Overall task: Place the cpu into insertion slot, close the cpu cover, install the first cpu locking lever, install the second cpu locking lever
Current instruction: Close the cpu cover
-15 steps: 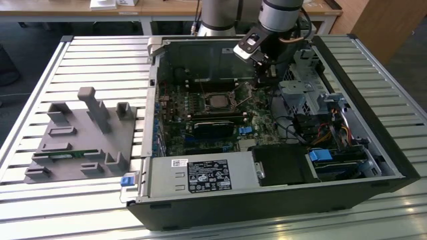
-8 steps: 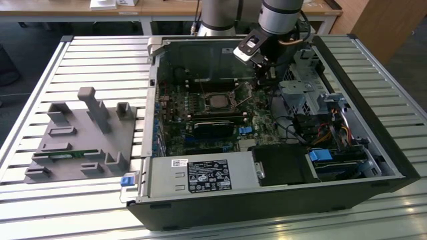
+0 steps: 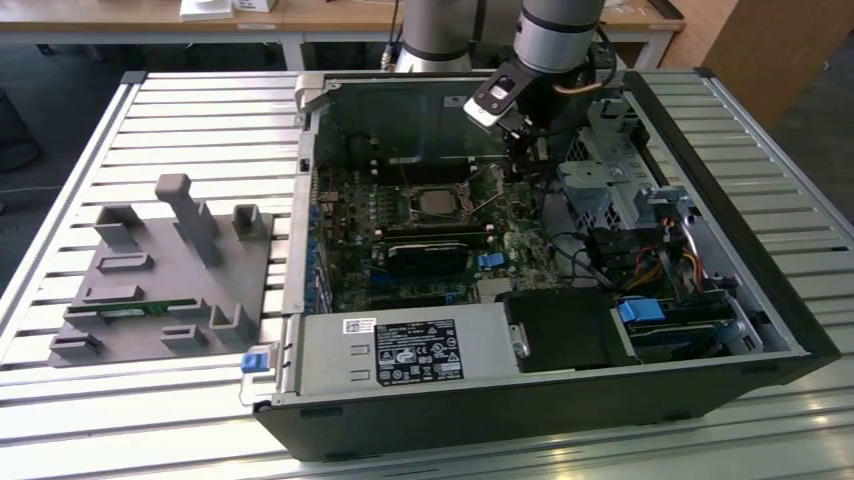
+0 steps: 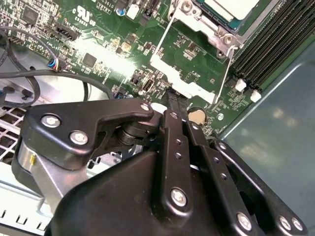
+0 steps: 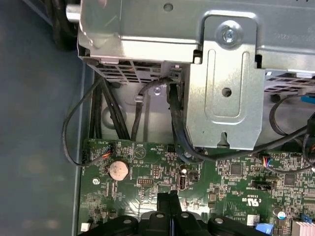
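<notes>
- the cpu, dull silver top upward, sat in the insertion slot on the green circuit board, as the second wrist view showed; in the exterior view it lay near the middle of the board.
- the cpu cover stood open, tilted up off the slot and leaving the chip bare, with its free edge turned toward the gripper.
- the gripper hung low inside the case with its tips right at the cover's free edge; whether they touched it could not be told.
- in the first wrist view its black fingers were pressed together, with nothing seen between them.
- a round coin cell lay on the board just beside the fingertips in both wrist views.
- long black memory slots ran alongside the insertion slot.
- black cables dropped from a silvery metal drive cage to the board's edge.
- in the exterior view the arm reached down into the open computer case, the gripper standing just to the exterior view's right of the cpu.
- a labelled power supply box filled the case's near end.
- the case lay on a slatted metal table, with a grey moulded fixture well apart on the exterior view's left.
</notes>
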`<state>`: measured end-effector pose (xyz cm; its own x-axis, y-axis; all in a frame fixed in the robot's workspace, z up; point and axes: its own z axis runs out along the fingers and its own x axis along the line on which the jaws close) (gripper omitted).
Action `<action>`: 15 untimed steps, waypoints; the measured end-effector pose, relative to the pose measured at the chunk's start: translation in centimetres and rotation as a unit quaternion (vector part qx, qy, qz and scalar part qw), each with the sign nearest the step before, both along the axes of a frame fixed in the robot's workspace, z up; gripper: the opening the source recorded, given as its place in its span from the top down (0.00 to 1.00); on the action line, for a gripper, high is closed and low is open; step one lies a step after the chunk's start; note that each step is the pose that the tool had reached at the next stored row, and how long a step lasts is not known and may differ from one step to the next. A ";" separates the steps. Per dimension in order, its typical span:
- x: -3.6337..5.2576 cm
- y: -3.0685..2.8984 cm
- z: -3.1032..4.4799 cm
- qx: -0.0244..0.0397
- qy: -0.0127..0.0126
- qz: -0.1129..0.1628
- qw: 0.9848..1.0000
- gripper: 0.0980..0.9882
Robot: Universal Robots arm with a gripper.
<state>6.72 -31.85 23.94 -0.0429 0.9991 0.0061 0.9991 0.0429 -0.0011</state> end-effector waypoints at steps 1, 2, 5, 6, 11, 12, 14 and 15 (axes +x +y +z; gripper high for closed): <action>-0.08 0.00 -0.02 0.000 0.000 0.000 1.000 0.98; -0.17 0.00 -0.03 0.000 0.000 0.000 1.000 0.98; -0.53 0.00 -0.05 0.000 0.000 0.000 1.000 0.98; -0.67 0.00 -0.06 0.000 0.000 0.000 1.000 0.98; -1.45 0.01 -0.09 0.000 0.000 0.000 1.000 0.98; -1.62 0.01 -0.10 0.000 0.000 0.000 1.000 0.98; -1.95 0.02 -0.11 0.000 0.000 0.000 1.000 0.98; -2.12 0.03 -0.11 0.000 0.000 0.000 1.000 0.98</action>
<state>4.60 -31.82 23.83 -0.0428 0.9991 0.0060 0.9991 0.0429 -0.0011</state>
